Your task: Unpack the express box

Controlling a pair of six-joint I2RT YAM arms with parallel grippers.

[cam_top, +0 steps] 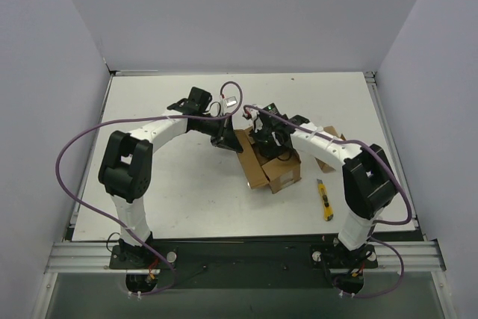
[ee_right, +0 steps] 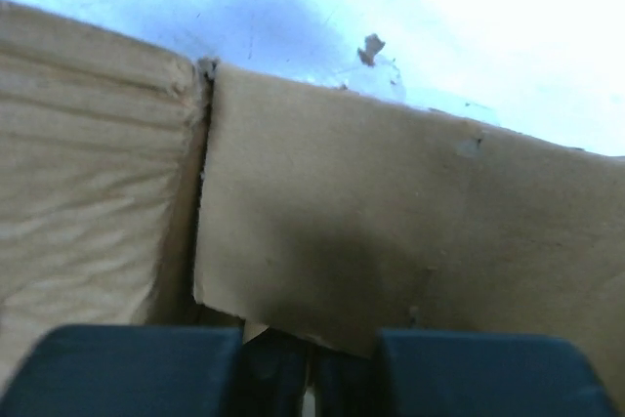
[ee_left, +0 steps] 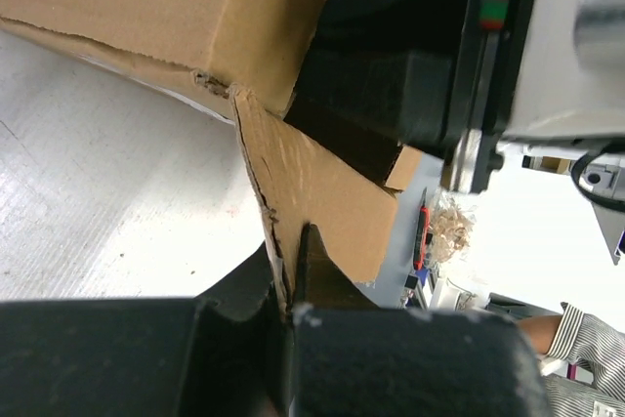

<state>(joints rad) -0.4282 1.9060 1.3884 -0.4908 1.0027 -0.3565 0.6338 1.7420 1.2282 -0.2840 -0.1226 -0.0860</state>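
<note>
The express box is a brown carton standing open at the table's middle. My left gripper is at its left side, shut on a cardboard flap of the box; in the left wrist view the fingers pinch the flap's torn edge, with the box wall above. My right gripper reaches down into the box from the right. Its wrist view is filled by a cardboard panel close ahead. That panel's lower edge shows by my right gripper's fingertips, which are nearly closed.
A pale label is on the carton's near right side. A yellow utility knife lies on the table to the right. More cardboard shows behind the right arm. Grey walls enclose the table.
</note>
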